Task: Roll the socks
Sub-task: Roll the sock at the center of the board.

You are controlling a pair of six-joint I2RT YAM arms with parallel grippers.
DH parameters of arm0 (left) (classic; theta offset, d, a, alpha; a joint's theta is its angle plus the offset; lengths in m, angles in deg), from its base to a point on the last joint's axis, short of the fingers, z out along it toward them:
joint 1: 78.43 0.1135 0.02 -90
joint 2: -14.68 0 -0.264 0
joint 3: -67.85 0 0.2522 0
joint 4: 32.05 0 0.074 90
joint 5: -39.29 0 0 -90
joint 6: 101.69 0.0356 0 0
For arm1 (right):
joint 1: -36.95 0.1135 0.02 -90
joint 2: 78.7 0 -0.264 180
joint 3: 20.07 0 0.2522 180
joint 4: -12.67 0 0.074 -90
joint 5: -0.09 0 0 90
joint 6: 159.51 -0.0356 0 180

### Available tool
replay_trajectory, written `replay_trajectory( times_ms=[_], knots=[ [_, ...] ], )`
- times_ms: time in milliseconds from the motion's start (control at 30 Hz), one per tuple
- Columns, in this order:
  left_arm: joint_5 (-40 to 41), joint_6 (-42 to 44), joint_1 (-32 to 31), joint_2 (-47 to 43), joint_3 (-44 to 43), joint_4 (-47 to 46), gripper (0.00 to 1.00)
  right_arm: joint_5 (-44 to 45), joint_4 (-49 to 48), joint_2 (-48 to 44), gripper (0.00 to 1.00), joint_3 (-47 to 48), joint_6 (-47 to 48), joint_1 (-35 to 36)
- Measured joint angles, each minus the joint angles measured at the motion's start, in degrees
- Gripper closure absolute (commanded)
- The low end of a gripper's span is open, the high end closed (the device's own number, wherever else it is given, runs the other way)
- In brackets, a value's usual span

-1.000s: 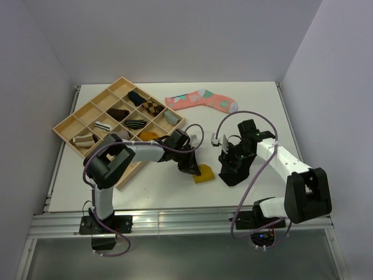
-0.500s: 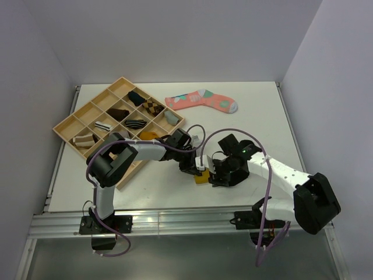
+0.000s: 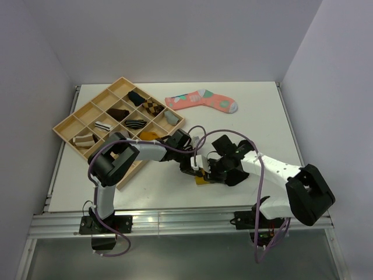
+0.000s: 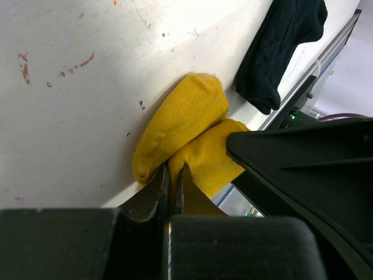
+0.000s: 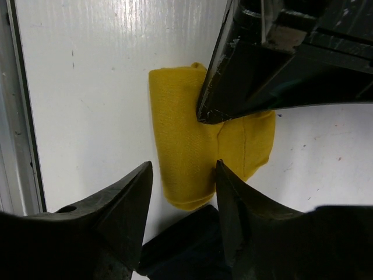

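Observation:
The mustard-yellow sock [image 4: 186,125] lies folded on the white table near the front edge; it also shows in the top view [image 3: 202,179] and the right wrist view [image 5: 180,151]. My left gripper [image 4: 172,175] is shut on a fold of it, and shows in the top view [image 3: 196,168]. My right gripper [image 5: 183,169] is open, its fingers straddling the yellow sock's near end, right beside the left gripper's fingers [image 5: 245,76]. The black sock [image 4: 280,46] lies crumpled next to the yellow one, partly under my right fingers [image 5: 186,248].
A wooden compartment tray [image 3: 74,121] with small sock bundles stands at the back left. A pink patterned sock [image 3: 201,100] lies flat at the back centre. The table's metal front rail [image 5: 17,116] runs close to the socks.
My right gripper has swung left from over the black sock to the yellow sock, ending beside the left gripper. The left gripper stays pinched on the yellow sock.

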Motion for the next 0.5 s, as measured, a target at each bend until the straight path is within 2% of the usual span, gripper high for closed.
replay_trajectory(
  times_ms=[167,267,500],
  knots=[
    [-0.2,-0.2,0.0,0.0,0.3,-0.7,0.91,0.6,-0.1,2.0,0.64,0.2,-1.1,0.2],
    [-0.4,-0.9,0.1,-0.2,1.5,-2.8,0.85,0.8,0.0,3.1,0.70,0.9,-2.4,0.2],
    [2.3,-6.5,0.1,-4.2,10.4,-13.9,0.84,-0.5,2.0,7.7,0.75,4.5,-6.5,0.0]
  ],
)
